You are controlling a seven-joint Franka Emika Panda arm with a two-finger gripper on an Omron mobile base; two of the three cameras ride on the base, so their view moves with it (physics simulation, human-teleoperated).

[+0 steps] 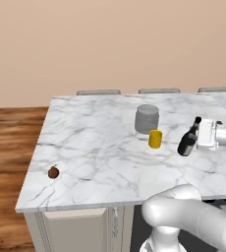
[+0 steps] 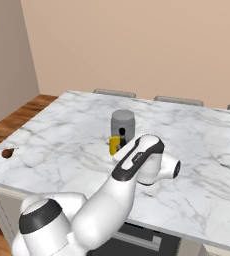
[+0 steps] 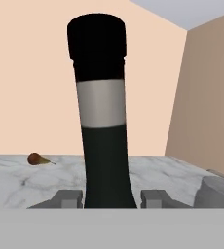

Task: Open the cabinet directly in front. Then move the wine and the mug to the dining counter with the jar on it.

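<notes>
Wine sat tilted in gripper, jaws clamped on its lower neck, above dining counter, just beside mug and jar. Risk: tilted release could tip bottle into mug; lowering crooked might knock jar.

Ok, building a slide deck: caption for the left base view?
Tool holds the tilted wine over the marble counter, beside mug and jar.
</notes>
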